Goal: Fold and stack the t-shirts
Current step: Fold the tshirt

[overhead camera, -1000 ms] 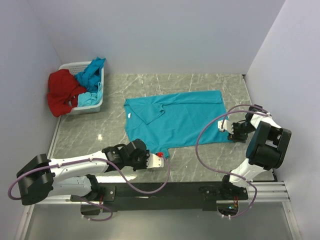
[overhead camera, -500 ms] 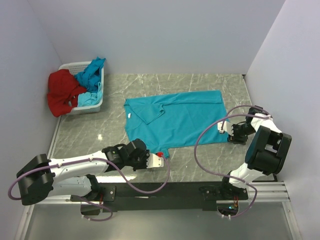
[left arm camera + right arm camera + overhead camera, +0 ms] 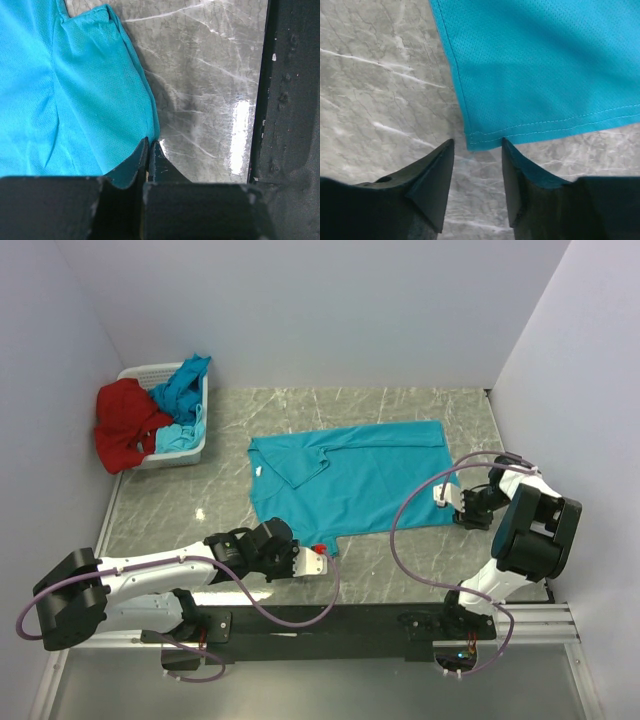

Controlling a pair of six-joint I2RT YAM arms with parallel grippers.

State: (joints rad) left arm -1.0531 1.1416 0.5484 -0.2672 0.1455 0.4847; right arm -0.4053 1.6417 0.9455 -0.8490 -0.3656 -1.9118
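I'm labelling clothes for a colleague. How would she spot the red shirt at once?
Find the white basket in the table's far left corner. The red shirt spills over its left rim. The shirts beside it are all turquoise.

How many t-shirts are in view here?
4. A spread turquoise t-shirt lies flat on the table; a red t-shirt drapes over the left rim of the basket; a darker turquoise t-shirt and a paler blue t-shirt are heaped in it. More may be hidden underneath.
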